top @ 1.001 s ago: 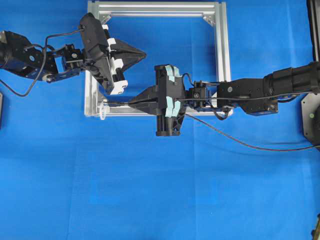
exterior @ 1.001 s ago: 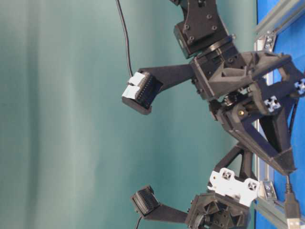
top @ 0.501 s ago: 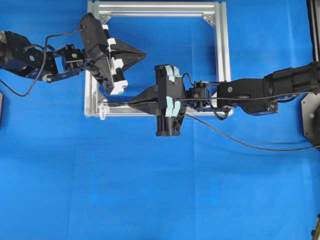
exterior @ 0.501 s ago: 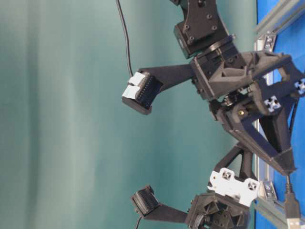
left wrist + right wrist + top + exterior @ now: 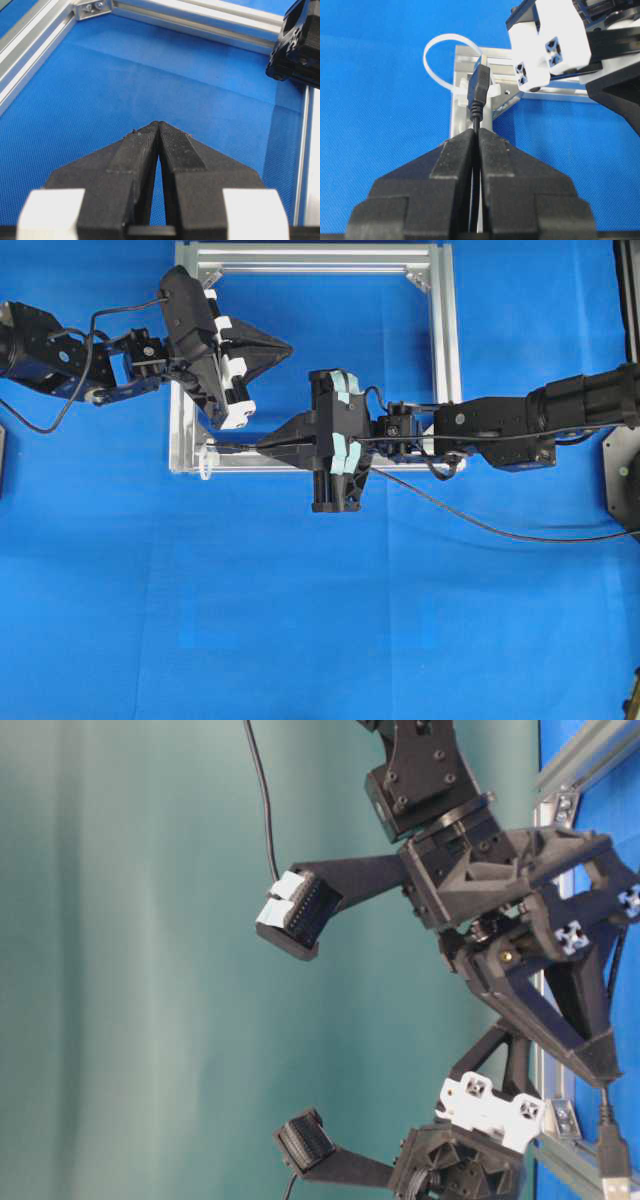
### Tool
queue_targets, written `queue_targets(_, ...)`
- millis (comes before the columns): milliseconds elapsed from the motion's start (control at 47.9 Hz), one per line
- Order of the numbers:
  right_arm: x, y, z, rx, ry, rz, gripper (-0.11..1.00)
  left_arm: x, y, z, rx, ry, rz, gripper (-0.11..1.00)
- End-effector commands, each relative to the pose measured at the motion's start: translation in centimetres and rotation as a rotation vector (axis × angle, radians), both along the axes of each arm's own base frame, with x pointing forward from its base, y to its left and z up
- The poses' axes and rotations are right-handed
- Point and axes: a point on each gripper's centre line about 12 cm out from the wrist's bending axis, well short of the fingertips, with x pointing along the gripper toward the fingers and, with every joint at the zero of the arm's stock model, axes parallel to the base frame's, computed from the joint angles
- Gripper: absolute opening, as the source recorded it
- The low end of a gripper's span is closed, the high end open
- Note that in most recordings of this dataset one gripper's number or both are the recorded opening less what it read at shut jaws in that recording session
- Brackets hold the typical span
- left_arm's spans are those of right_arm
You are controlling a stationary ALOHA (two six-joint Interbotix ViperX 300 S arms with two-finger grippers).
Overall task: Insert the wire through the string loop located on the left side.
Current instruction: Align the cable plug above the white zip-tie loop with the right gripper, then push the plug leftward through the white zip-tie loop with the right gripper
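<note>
While both arms hover over the silver frame [image 5: 445, 360]:
Right gripper [image 5: 476, 134]: clamped on the wire [image 5: 480, 85], plug sticking out at 12 o'clock.
String loop [image 5: 436, 55]: at the frame's corner, at 10 o'clock from the plug, just beside it.
Left gripper [image 5: 159, 127]: jaws pressed together, holding nothing, above blue cloth [image 5: 100, 90].

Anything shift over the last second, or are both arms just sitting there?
Nothing visibly changed. The right claw stays shut on the wire, its plug just short of the string loop at the frame corner. The left claw stays shut and empty over the frame.
</note>
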Motion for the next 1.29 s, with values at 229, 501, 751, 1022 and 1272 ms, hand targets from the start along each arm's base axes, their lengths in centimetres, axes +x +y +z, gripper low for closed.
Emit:
queue_targets(229,0.4,0.0,1.3,-0.002,-0.040,-0.001,0.00,0.3,-0.1,1.7,0.014,-0.050,-0.004,0.00)
queue_targets(501,1.2,0.2,1.3,-0.001,-0.051,0.003,0.00,0.3,0.0,1.8,0.015,-0.053,-0.004,0.00)
queue_targets(751,2.7,0.1,0.7,-0.003,-0.055,0.005,0.00,0.3,-0.1,1.8,0.016,-0.051,-0.005,0.00)
queue_targets(1022,4.0,0.1,1.0,-0.003,-0.077,0.005,0.00,0.3,0.0,1.8,0.015,-0.052,-0.004,0.00)
queue_targets(1272,5.2,0.0,1.2,-0.005,-0.095,0.004,0.00,0.3,-0.1,1.7,0.014,-0.050,-0.004,0.00)
